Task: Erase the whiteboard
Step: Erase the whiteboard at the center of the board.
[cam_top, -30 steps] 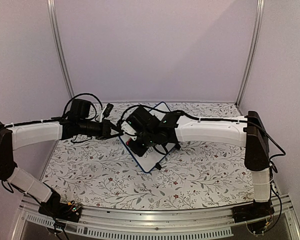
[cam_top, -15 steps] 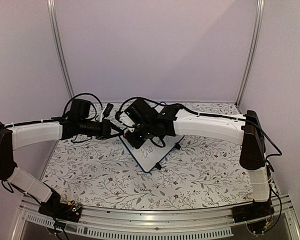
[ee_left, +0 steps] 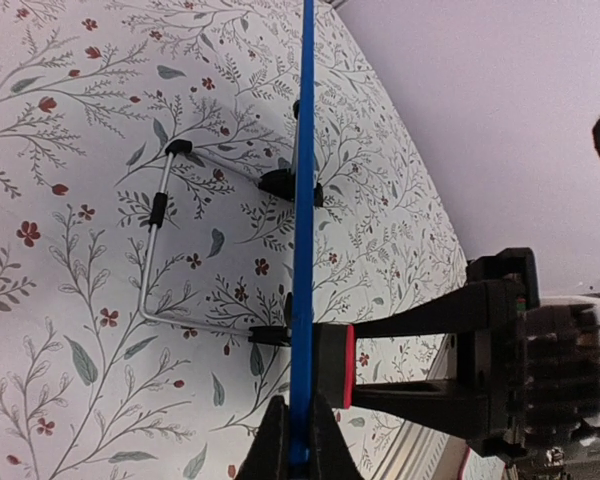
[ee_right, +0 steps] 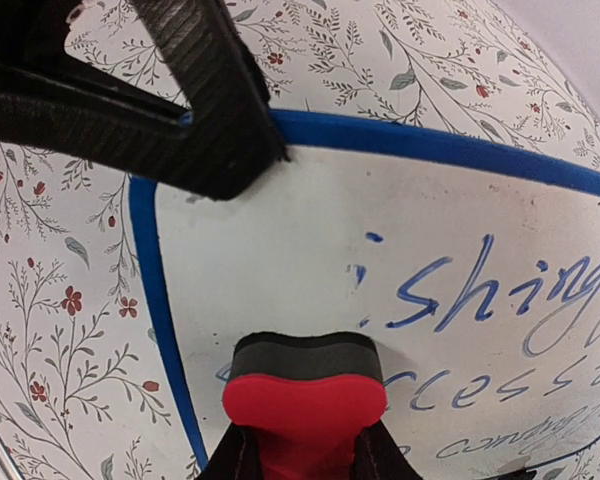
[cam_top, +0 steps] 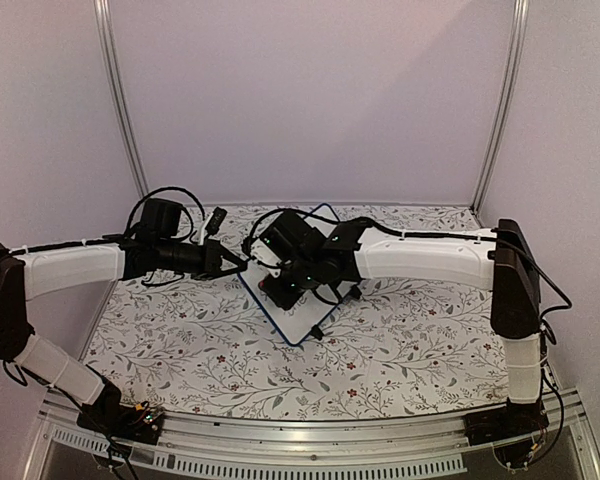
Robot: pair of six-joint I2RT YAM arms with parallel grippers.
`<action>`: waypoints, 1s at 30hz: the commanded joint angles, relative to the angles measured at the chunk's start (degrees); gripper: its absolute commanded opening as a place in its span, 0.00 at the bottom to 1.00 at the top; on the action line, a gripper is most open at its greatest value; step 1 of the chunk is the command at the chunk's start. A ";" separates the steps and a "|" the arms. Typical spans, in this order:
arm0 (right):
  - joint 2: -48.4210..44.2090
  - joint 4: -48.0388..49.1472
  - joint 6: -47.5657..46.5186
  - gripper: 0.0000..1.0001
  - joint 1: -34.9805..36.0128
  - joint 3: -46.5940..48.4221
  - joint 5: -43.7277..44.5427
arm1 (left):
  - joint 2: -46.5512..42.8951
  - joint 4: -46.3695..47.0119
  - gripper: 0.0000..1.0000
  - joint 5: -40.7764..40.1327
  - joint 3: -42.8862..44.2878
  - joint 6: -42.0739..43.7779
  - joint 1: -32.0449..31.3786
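Note:
The whiteboard (cam_top: 307, 318), blue-framed with blue handwriting, lies askew at the middle of the table. My left gripper (cam_top: 242, 263) is shut on the frame at its left edge; in the left wrist view the board (ee_left: 302, 150) is edge-on between the closed fingers (ee_left: 277, 445). My right gripper (cam_top: 280, 287) is shut on a red eraser (ee_right: 305, 390) whose dark felt presses on the white surface (ee_right: 280, 230) near the left frame. Writing shows to the right of the eraser and below it. The eraser (ee_left: 335, 365) touches the board's face just below my left gripper (ee_left: 300, 450).
A floral cloth (cam_top: 180, 340) covers the table. The board's wire stand (ee_left: 152, 250) and black feet (ee_left: 280, 182) rest on it. Lilac walls and metal posts (cam_top: 120, 110) close the back and sides. Cables loop over both wrists (cam_top: 170, 195).
The right gripper carried the eraser toward the board's far end half a second ago and has come back down to about where it was. The left gripper has not moved.

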 commanded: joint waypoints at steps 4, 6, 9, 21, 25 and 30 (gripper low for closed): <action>-0.41 -1.64 1.54 0.15 -1.17 -1.17 -0.73 | -0.03 1.38 0.00 1.55 -0.17 -0.89 -0.67; -0.15 -1.72 1.61 0.15 -1.58 0.28 -0.97 | -0.02 1.38 0.00 1.67 -0.24 -0.86 -0.69; 0.71 -2.13 1.62 0.15 -2.16 3.54 -1.05 | -0.03 1.38 0.00 1.59 -0.22 -0.88 -0.70; 5.29 -4.64 0.61 0.15 -3.33 11.22 -1.90 | -0.13 1.38 0.00 1.55 -0.15 -0.80 -0.69; 5.27 -5.33 0.94 0.15 -3.33 9.50 -2.58 | -0.05 1.38 0.00 1.60 -0.15 -0.88 -0.71; 2.89 -3.83 1.57 0.15 -3.33 3.40 -2.63 | -0.10 1.38 0.00 1.58 -0.11 -0.88 -0.65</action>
